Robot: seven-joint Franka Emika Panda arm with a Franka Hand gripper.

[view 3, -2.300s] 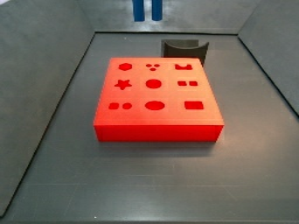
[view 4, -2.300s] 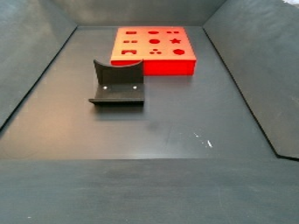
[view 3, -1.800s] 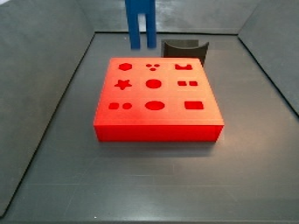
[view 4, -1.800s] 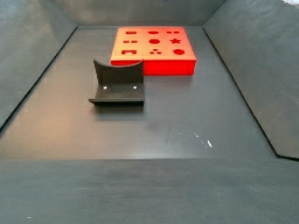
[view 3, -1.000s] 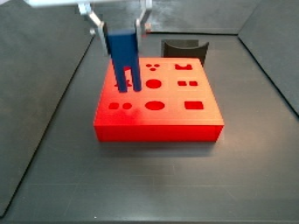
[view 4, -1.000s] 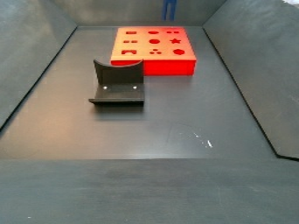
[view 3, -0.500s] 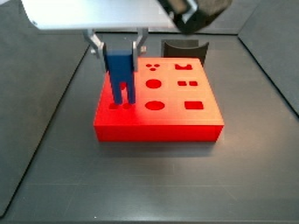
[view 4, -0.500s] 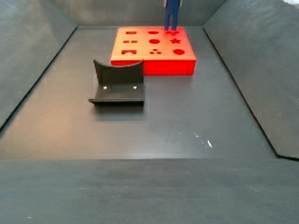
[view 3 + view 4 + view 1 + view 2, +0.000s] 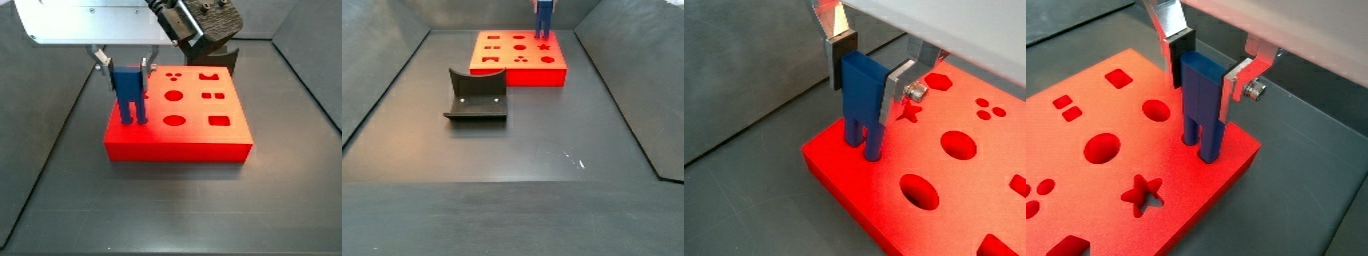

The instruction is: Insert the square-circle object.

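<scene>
The square-circle object, a small blue bar with two prongs pointing down, is held upright in my gripper. The gripper is shut on its upper part. In both wrist views the silver fingers clamp the bar from both sides. The prong tips meet the top of the red slab at its corner holes; how deep they sit I cannot tell. In a side view the bar stands over the slab's far right part.
The slab's top has several shaped holes, among them a star and a circle. The dark fixture stands on the grey floor in front of the slab; it also shows behind the slab. Grey walls surround the floor.
The gripper has come down with the blue bar from above the slab. The prongs now touch the slab's top at the corner holes. The slab has shifted slightly; the fixture has not moved.
</scene>
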